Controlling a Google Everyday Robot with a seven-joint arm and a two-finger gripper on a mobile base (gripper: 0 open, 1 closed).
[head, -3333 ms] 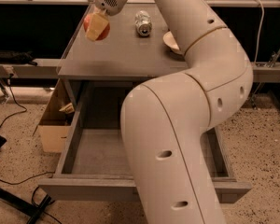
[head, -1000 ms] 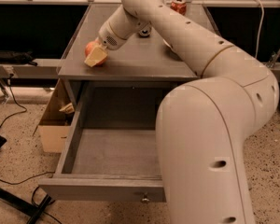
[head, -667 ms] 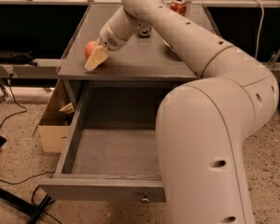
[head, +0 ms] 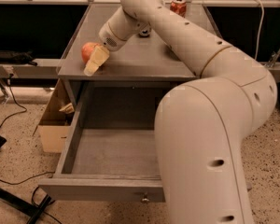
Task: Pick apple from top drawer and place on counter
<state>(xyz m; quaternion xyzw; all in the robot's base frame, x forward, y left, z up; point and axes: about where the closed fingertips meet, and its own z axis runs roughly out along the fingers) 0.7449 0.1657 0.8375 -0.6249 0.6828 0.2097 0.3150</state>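
Apple (head: 87, 51) is on the bench (head: 144, 55), near the front-left corner, underside looks to rest on the grey top. End effector (head: 94, 61) is right against it, on the apple's near-right side, coming in at a slant from the upper right. The end effector is open and has released the apple. Top drawer (head: 113, 153) is pulled out and open, no apple in the part that shows. The big arm (head: 210, 106) covers the drawer's right portion.

Step, my read: tail end of the place. Pick from the drawer looks done, apple is at the bench, so what's left is the retreat.

Next move calls for:
- Confirm the apple's weight is on the bench.
- Back off up and along the approach line, no sideways drag.
- Go slow: the apple is round and close to the front-left edge, so a nudge could prob. roll it off toward the cardboard box (head: 53, 120) on the floor below.

Red soda can (head: 178, 6) stands at the back of the bench, well apart from the apple, not in the way.
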